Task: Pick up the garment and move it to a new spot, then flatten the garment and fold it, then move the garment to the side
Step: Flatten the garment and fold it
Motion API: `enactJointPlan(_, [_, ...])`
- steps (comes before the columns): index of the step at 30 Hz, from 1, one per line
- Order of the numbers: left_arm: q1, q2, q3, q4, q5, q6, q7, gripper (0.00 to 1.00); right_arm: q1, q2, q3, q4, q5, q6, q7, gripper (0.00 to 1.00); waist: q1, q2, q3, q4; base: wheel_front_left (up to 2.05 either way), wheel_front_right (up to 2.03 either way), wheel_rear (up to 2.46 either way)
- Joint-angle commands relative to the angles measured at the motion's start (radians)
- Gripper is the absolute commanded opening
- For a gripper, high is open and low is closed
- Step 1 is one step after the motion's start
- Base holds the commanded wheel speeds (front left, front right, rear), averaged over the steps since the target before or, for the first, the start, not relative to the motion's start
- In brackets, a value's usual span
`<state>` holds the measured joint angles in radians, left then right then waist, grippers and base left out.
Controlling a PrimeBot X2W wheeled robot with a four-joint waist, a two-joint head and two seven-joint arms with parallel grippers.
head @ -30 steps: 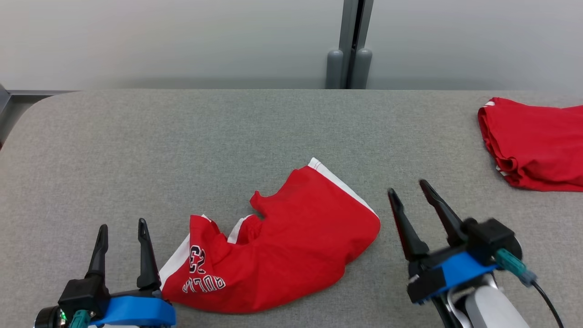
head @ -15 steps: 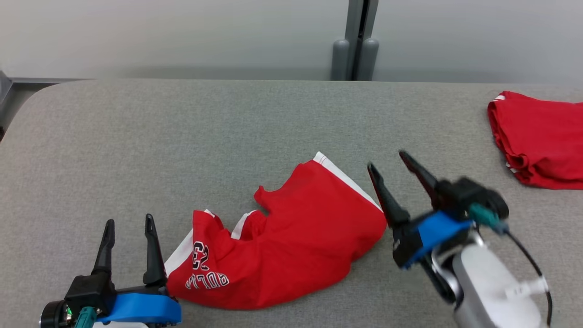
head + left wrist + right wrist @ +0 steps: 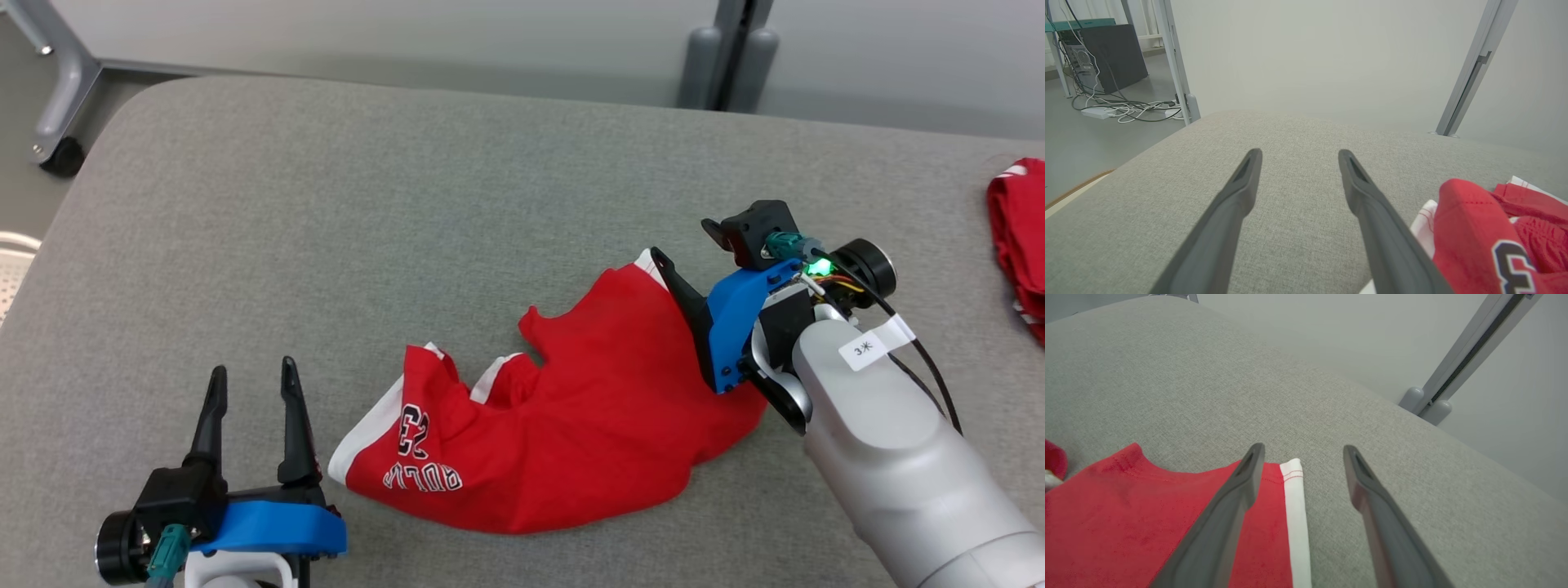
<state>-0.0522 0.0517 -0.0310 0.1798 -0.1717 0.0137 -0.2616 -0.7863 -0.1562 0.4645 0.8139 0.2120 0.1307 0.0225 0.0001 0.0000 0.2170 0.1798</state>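
garment [image 3: 588, 408]: table [image 3: 326, 204] centre-front | second garment [image 3: 1020, 237]: table right edge | post [image 3: 731, 57]: behind table

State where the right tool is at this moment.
In the head view the right tool sits right of centre, at the garment's far right corner; its wrist view shows the white stripe between its open fingers.

Two red garments [image 3: 571, 441] [image 3: 1019, 237], two pincers [image 3: 251, 371] [image 3: 1300, 453], one grey table [image 3: 326, 204].

Upside-down "23" and "BULLS" on garment [image 3: 571, 433]; "3" on forearm tag [image 3: 875, 343]
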Motion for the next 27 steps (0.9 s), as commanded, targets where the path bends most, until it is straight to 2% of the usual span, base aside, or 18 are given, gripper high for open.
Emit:
enactJointPlan(1, [-0.015,-0.002,-0.004,0.002,-0.005,0.001,-0.005,1.00,-0.022,-0.002,0.004,0.022,0.005,0.000,-0.003,1.00,-0.0001,0.0000,0.017,0.019,0.00,0.00,0.00])
enactJointPlan(6, [-0.038,-0.002,-0.020,0.007,-0.018,0.007,-0.005,1.00,-0.058,0.008,0.056,0.179,0.035,0.000,0.000,1.00,-0.0001,0.0000,0.038,0.047,0.00,0.00,0.00])
enactJointPlan(12, [-0.035,-0.002,-0.029,0.009,-0.027,0.018,-0.005,1.00,-0.056,0.015,0.117,0.309,0.071,0.000,0.006,1.00,-0.0001,0.0000,0.041,0.057,0.00,0.00,0.00])
enactJointPlan(13, [-0.031,-0.002,-0.028,0.010,-0.027,0.019,-0.005,1.00,-0.052,0.018,0.127,0.319,0.081,0.000,0.005,0.12,-0.0001,0.0000,0.039,0.056,0.00,0.00,0.00])
enactJointPlan(14, [-0.027,-0.002,-0.024,0.011,-0.026,0.019,-0.005,1.00,-0.050,0.024,0.137,0.317,0.097,0.000,-0.012,0.00,-0.0001,0.0000,0.035,0.053,0.00,0.00,0.00])
enactJointPlan(22, [-0.007,-0.002,0.003,0.016,-0.009,0.011,-0.005,1.00,-0.058,0.050,0.192,0.255,0.199,0.000,-0.173,0.00,-0.0001,0.0000,-0.012,0.025,0.00,0.00,0.00])
enactJointPlan(27, [0.014,-0.002,0.026,0.013,0.003,0.001,-0.005,1.00,-0.015,0.073,0.255,0.135,0.270,0.000,-0.249,0.00,-0.0001,0.0000,-0.046,0.007,0.00,0.00,0.00])
